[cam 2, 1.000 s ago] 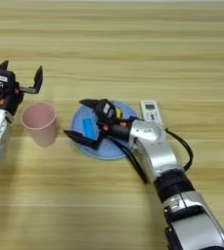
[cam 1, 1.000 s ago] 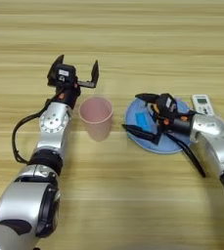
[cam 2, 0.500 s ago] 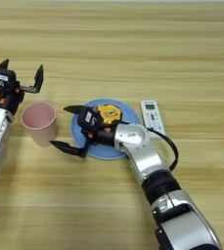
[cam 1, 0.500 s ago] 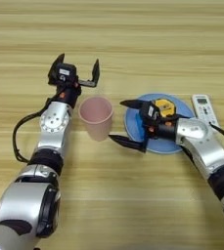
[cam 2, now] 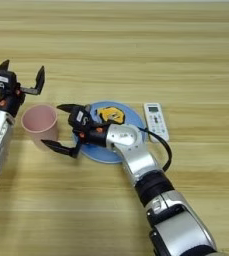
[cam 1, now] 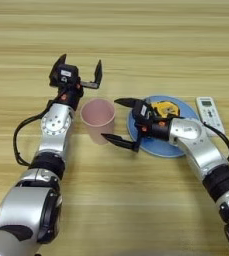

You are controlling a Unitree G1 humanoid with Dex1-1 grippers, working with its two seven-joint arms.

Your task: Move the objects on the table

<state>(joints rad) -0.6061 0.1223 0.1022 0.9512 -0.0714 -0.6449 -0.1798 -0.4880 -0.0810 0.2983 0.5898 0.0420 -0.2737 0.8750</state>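
Observation:
A pink cup (cam 1: 97,119) stands upright on the table (cam 1: 136,40). My right gripper (cam 1: 120,121) is open wide just right of it, one fingertip behind the cup's right side and one in front, holding nothing. Beneath and right of that gripper, a light-blue plate (cam 1: 161,144) carries the yellow-and-black tape measure (cam 1: 164,108). A white remote control (cam 1: 209,114) lies right of the plate. My left gripper (cam 1: 79,75) is open above and just behind the cup, empty.
The left arm's black cable (cam 1: 19,142) loops out over the table at the left. My right forearm (cam 2: 136,160) lies across the plate's near side.
My right gripper has come off the tape measure, leaving it on the plate, and moved left to the cup. The left arm has not moved.

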